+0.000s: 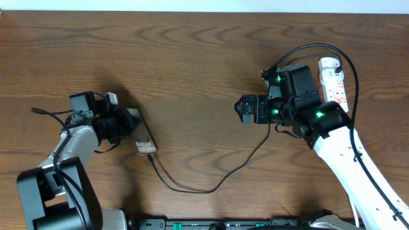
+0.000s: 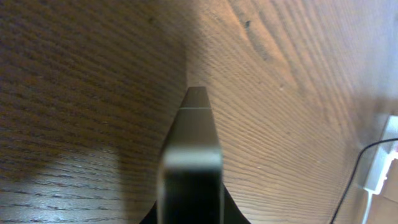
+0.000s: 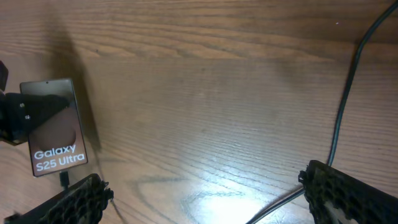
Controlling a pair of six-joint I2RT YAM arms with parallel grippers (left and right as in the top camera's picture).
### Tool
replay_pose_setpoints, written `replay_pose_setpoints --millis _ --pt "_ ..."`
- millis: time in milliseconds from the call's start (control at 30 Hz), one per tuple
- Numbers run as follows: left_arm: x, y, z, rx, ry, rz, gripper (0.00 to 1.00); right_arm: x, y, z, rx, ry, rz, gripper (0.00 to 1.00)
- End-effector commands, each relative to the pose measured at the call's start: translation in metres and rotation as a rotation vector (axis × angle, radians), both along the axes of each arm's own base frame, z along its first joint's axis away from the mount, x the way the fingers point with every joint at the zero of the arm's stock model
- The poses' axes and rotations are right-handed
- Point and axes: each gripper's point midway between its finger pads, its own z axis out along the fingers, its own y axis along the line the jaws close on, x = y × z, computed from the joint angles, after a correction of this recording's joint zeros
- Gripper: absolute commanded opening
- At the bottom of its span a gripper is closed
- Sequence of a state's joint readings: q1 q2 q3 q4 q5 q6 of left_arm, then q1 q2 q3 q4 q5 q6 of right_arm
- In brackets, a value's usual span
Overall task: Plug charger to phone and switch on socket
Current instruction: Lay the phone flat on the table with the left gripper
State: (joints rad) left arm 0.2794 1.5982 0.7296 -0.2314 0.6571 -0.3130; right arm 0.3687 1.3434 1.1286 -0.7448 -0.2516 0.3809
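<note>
The phone (image 1: 146, 146) is held up off the table with white "Galaxy" lettering; it also shows in the right wrist view (image 3: 57, 140). My left gripper (image 1: 131, 128) is shut on the phone's upper end, and the phone shows edge-on between the jaws in the left wrist view (image 2: 194, 140). The charger (image 1: 211, 185), a thin black cable, has its plug tip (image 3: 64, 180) at the phone's lower edge and loops right toward the socket (image 1: 333, 78). The socket is a white strip at the far right, partly hidden by my right arm. My right gripper (image 1: 245, 109) (image 3: 208, 199) is open and empty above bare table.
The charger cable (image 3: 345, 99) passes under my right gripper. A thicker black arm cable (image 1: 319, 48) arcs over the right arm near the socket. The socket's end shows at the right edge of the left wrist view (image 2: 382, 158). Table front edge holds dark fixtures (image 1: 223, 223).
</note>
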Motion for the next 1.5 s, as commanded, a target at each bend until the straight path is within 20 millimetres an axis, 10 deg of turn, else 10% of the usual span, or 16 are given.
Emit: replay_pose_setpoints --millis 0,600,1133,1467 --pt "-0.004 0.002 -0.014 0.059 0.050 0.005 0.07 0.002 -0.001 0.007 -0.021 -0.029 0.003 0.99" --pt "-0.016 -0.013 -0.046 0.040 0.154 -0.037 0.09 0.002 -0.004 0.005 -0.035 -0.026 -0.004 0.99" --pt "-0.029 -0.014 -0.049 0.035 0.218 -0.035 0.75 0.002 -0.005 0.005 -0.040 -0.028 -0.003 0.99" --pt "-0.061 0.019 -0.069 0.199 0.437 0.155 0.81 0.002 -0.005 0.005 -0.041 -0.029 0.000 0.99"
